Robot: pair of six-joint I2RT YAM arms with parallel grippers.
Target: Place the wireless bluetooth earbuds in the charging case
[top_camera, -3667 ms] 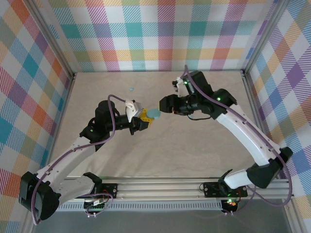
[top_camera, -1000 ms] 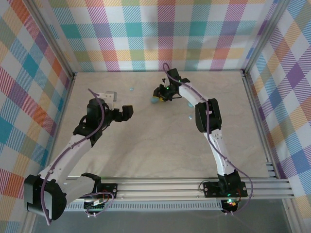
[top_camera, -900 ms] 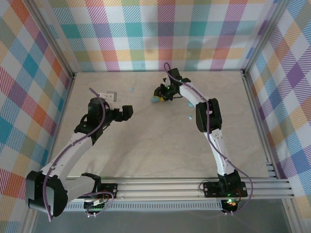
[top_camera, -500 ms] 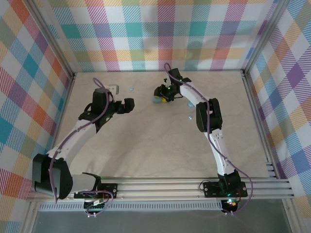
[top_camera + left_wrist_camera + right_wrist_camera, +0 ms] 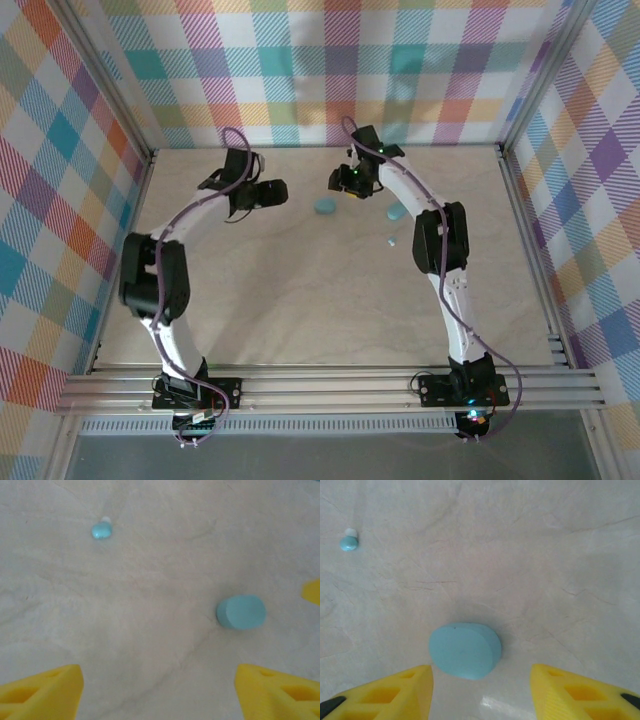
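Note:
A closed light-blue oval charging case (image 5: 325, 206) lies flat on the table near the back, and nothing touches it. My right gripper (image 5: 343, 181) hovers just behind it, open. In the right wrist view the case (image 5: 465, 650) sits just ahead of the yellow fingertips (image 5: 395, 690) of the right gripper (image 5: 482, 687). One small pale-blue earbud (image 5: 349, 542) lies farther off. My left gripper (image 5: 268, 193) is open to the left of the case. Its wrist view shows the earbud (image 5: 101, 530), the case (image 5: 241, 611) and bare table between the fingers (image 5: 280, 692) of the left gripper (image 5: 159, 690).
A second light-blue case (image 5: 397, 212) lies to the right of the first, with another earbud (image 5: 392, 240) just in front of it. A yellow fingertip of the right gripper (image 5: 312, 591) pokes into the left wrist view. Plaid walls enclose the table.
The right gripper opened, let go of the case and drew back from it. The left arm swung to the back of the table, towards the earbud, and its jaws opened wider.

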